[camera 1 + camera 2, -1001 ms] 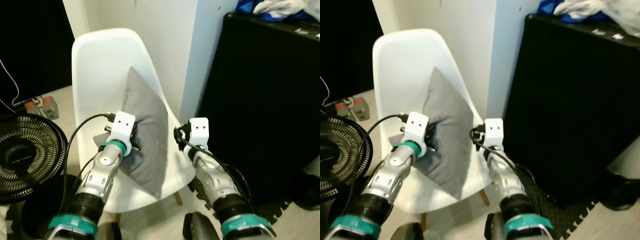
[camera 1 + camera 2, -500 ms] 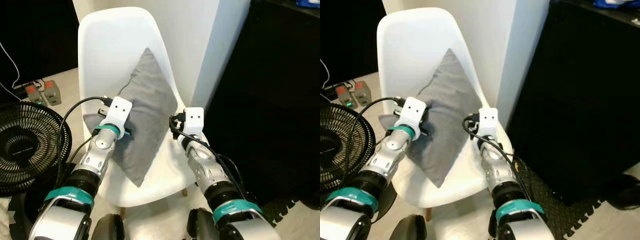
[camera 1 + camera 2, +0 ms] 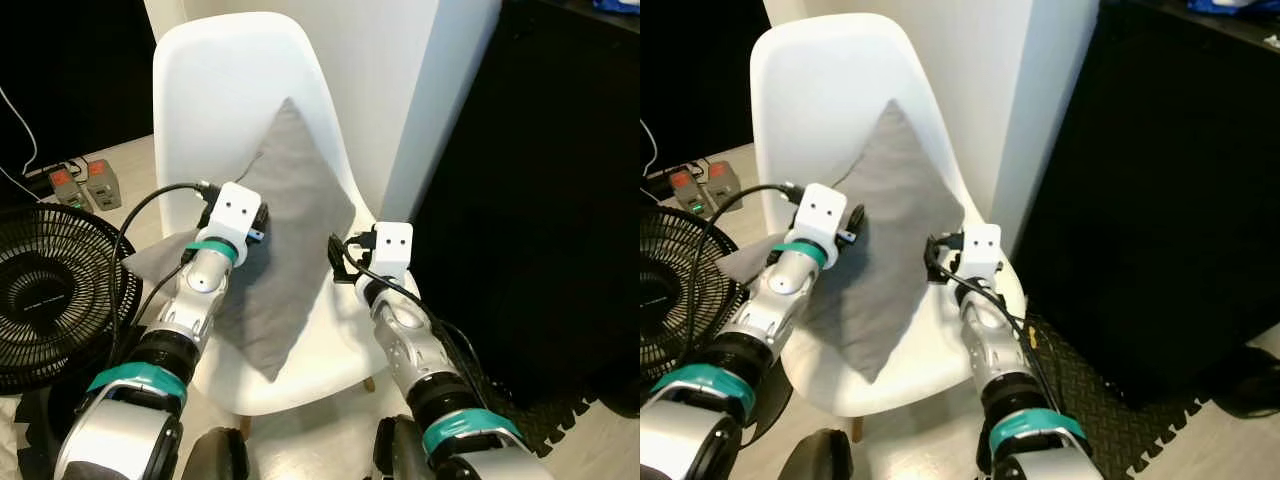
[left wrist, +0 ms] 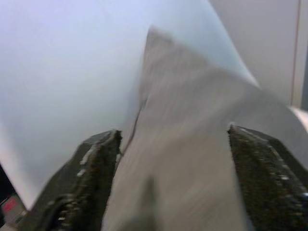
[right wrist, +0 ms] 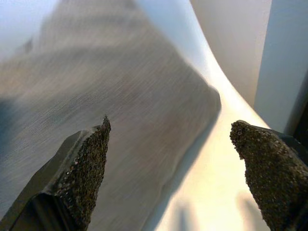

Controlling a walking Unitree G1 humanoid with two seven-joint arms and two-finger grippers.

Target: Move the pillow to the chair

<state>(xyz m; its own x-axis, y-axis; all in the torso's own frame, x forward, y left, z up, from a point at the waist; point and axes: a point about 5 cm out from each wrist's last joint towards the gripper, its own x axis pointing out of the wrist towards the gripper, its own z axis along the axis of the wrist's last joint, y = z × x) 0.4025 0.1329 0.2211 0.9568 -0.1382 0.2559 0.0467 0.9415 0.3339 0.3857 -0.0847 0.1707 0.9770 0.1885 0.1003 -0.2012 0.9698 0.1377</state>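
Pillow leans on the white chair, long axis from 12 to 6 o'clock, between the wide-open left gripper at its 9 o'clock, closer, and wide-open right gripper at 3.

Matt grey woven-cloth pillow, smooth glossy white plastic chair

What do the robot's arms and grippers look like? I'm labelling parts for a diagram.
Both arms are silver metal with teal rings and black joint sections. Each wrist ends in a white boxy block with two small dark dots, with black cables looping to it. The left gripper and right gripper each have two black fingers with rough, grainy pads.
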